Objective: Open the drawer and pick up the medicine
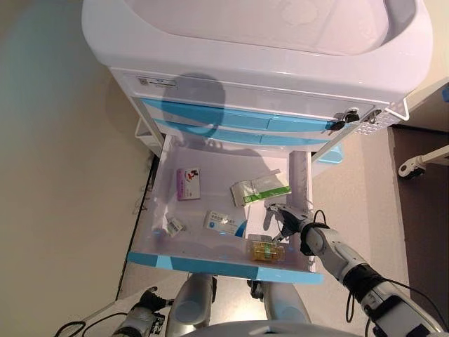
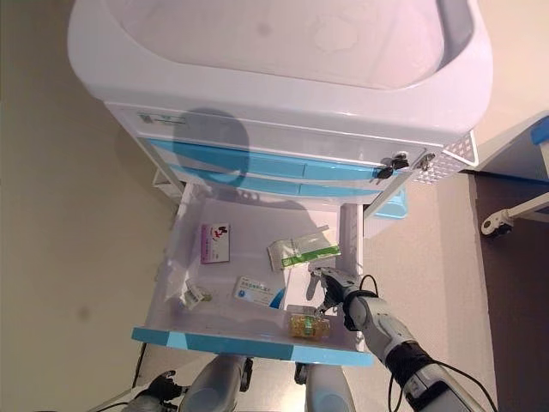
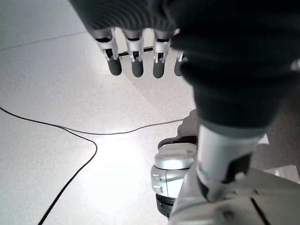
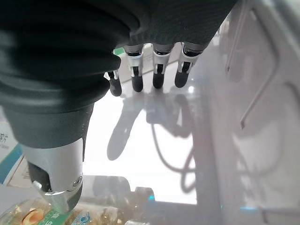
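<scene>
The cart's bottom drawer (image 1: 210, 266) stands pulled out. It holds a pink-and-white box (image 1: 187, 183), a green-and-white packet (image 1: 259, 188), a blue-and-white box (image 1: 223, 223), a small packet (image 1: 174, 226) and a clear box of yellow capsules (image 1: 266, 248) at the front right. My right hand (image 1: 286, 221) is inside the drawer by its right wall, just behind the yellow capsule box (image 4: 56, 218). Its fingers (image 4: 159, 70) are relaxed over a flat white sheet in the drawer and hold nothing. My left hand (image 1: 144, 317) hangs low at the lower left over the floor, its fingers (image 3: 136, 61) relaxed and empty.
The white cart top (image 1: 245, 49) overhangs the drawer, with two closed blue drawers (image 1: 231, 119) below it and keys (image 1: 344, 121) in a lock at the right. A wheeled frame (image 1: 409, 167) stands on the dark floor to the right.
</scene>
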{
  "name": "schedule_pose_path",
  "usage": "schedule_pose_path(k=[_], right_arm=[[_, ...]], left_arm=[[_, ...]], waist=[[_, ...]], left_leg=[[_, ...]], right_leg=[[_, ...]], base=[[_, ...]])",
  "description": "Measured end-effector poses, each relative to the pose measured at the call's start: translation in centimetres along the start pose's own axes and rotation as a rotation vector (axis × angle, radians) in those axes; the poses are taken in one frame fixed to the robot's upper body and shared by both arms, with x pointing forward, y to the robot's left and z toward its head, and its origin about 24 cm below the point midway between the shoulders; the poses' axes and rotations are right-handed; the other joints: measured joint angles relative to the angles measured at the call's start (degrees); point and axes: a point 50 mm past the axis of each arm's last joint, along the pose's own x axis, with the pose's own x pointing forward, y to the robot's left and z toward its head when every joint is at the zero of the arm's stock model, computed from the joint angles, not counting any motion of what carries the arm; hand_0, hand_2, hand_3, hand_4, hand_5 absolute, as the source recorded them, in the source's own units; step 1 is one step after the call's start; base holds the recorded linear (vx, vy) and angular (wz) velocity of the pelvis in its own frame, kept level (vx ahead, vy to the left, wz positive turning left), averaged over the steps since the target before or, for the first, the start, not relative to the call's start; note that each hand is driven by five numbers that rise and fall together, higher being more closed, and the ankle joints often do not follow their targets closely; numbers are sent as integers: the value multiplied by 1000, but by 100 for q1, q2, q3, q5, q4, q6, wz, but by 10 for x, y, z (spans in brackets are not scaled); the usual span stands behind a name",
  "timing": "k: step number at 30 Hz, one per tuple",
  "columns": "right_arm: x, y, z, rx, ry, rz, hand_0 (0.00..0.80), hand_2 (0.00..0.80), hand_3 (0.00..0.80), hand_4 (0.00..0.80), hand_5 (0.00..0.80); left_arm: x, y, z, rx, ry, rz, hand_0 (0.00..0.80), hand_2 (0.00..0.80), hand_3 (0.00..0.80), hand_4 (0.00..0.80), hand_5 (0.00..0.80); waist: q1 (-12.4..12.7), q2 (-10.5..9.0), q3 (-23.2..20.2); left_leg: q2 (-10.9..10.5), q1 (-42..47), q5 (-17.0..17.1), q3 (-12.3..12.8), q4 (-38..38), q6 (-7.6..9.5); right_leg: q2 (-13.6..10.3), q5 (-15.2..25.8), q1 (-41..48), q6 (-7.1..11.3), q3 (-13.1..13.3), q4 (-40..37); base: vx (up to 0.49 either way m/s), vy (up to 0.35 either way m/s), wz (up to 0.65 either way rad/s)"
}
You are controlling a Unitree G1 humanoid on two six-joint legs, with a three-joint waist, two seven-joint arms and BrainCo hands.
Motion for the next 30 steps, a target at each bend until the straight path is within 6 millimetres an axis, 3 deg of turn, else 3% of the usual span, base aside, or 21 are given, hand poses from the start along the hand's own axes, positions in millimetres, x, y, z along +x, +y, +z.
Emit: schedule_pose_path(k=[14,24,30], right_arm=[[1,1,6,-9,-34,67,0,0,0,0,0],[-5,2,9,165,-79,78,0,0,0,0,0],[3,-18,18,251,-118,44,0,0,0,0,0]], left_arm=[[0,4,-1,4,4,-6,0,0,0,0,0],[0,5,-2,4,5,-5,0,0,0,0,0],[0,5,-2,4,4,-15,0,0,0,0,0]], waist=[[2,-101,-70],[6,-99,-70],[22,-80,-79]], left_leg=[[2,-13,-4,-2,19,-4],[3,-14,-6,4,16,-7],[6,-8,-9,0,26,-12]], right_leg=[[0,-18,-23,-17,0,41],[0,-20,-30,-19,4,43],[3,-18,-21,-20,4,49]], base=[[0,0,0],[0,0,0],[0,0,0]])
